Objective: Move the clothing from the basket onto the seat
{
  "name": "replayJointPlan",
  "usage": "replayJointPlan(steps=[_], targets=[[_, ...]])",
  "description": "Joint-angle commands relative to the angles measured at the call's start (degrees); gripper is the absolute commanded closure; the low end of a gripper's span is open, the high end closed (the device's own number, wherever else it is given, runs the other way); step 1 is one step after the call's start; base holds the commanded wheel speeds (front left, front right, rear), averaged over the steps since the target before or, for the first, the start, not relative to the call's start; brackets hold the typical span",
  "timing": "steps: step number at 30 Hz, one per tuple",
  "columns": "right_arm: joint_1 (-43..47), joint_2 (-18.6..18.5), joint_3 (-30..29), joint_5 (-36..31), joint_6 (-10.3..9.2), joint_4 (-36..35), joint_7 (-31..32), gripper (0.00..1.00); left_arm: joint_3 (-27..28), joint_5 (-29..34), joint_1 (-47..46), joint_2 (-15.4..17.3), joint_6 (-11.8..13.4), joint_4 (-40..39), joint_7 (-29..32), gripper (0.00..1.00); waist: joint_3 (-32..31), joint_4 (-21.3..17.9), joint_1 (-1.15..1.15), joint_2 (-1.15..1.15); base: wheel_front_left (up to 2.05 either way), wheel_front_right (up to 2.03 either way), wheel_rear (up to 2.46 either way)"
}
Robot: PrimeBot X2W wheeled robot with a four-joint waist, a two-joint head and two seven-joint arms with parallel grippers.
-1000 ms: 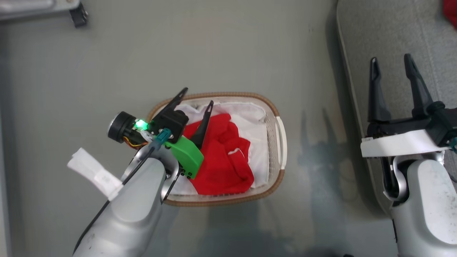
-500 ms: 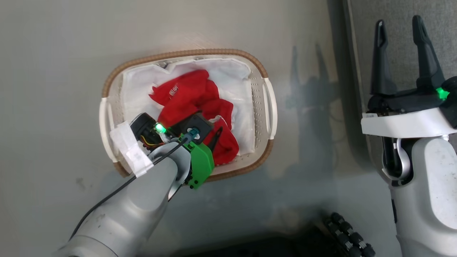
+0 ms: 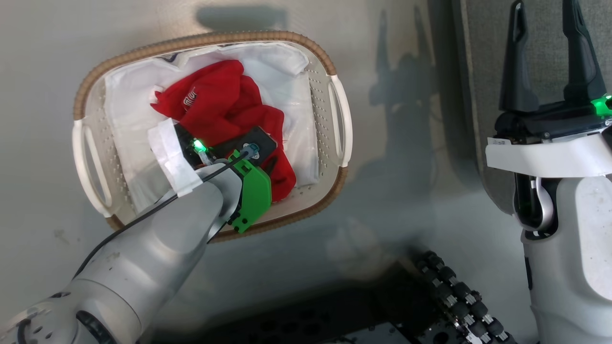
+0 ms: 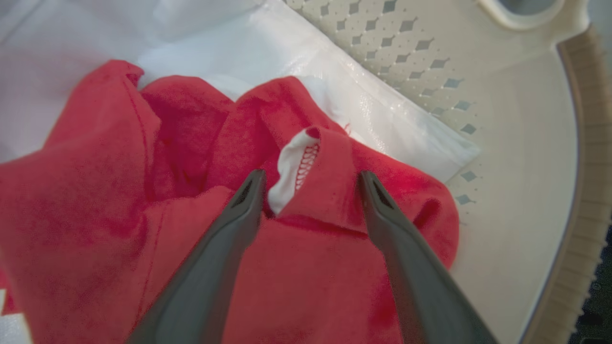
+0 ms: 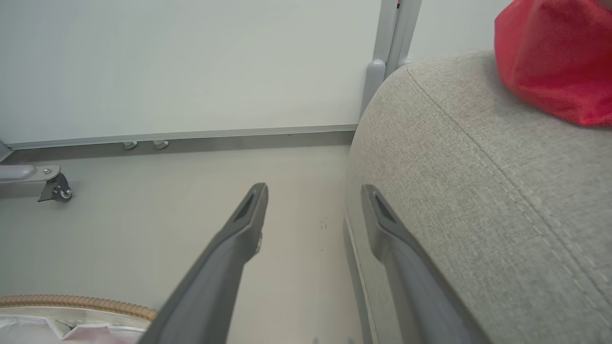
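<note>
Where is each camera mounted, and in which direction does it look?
Head view: on the head, facing down at the basket on the floor; shows left forearm, right gripper.
Left wrist view: on the left wrist, facing into the basket at the clothing; shows the open left gripper.
Right wrist view: on the right wrist, facing along the floor toward a wall, seat at right; shows its open fingers.
Shared: the basket's rim shows in all three.

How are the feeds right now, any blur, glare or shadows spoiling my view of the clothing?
Head view: fairly sharp, dark shadows fall on the floor right of the basket, not on the clothing. Left wrist view: clothing soft and smeared close up, slight sheen on the liner. Right wrist view: even light, seat weave crisp.
</note>
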Motion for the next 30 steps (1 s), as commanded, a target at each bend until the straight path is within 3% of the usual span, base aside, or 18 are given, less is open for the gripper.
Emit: replayJointPlan(steps=[1,7,9,10,11,12,21,30], targets=[[-0.02,-0.16,0.2,0.4,-0.08,-0.24,-0.27,0.0,-1.0,-1.13,-0.89,0.34,-0.1,-0.09,1.19,0.0,1.39,-1.06,-0.01,0.0,0.0,0.0,0.0],[0.04,-0.16,0.71,0.8,-0.08,-0.25,-0.28,0.0,-3.44,-4.37,-1.17,1.31,-0.1,-1.55,3.55,0.0,1.93,-1.54,-0.01,0.0,0.0,0.0,0.0],[-0.13,-0.17,0.92,0.85,-0.08,-0.19,-0.28,0.0,-3.72,-5.09,-1.26,1.29,-0.1,-1.63,3.24,0.25,2.03,-1.78,-0.01,0.0,0.0,0.0,0.0],[-0.21,-0.16,1.06,0.83,-0.08,-0.13,-0.28,0.0,-3.82,-5.29,-1.28,1.24,-0.1,-1.56,3.06,0.6,2.05,-1.9,-0.01,0.0,0.0,0.0,0.0],[-0.33,-0.16,1.12,0.84,-0.08,-0.03,-0.28,0.0,-3.9,-5.5,-1.3,1.21,-0.1,-1.52,2.78,0.71,2.05,-2.0,-0.01,0.0,0.0,0.0,0.0],[-0.43,-0.17,1.09,0.79,-0.08,0.09,-0.28,0.0,-3.96,-5.68,-1.36,1.17,-0.1,-1.44,2.59,1.0,2.03,-2.06,-0.01,0.0,0.0,0.0,0.0],[0.08,-0.17,0.35,-0.37,-0.08,1.49,-0.27,0.0,-4.1,-5.89,-1.23,1.32,-0.1,-0.4,-3.1,1.0,-0.89,-1.01,-0.01,0.0,0.0,0.0,0.0],[1.95,-0.18,-0.14,-2.48,-0.08,4.35,-0.27,0.0,-4.13,-5.85,1.03,2.23,-0.1,-0.62,-12.66,1.0,-9.07,1.77,-0.01,0.0,0.0,0.0,0.0]])
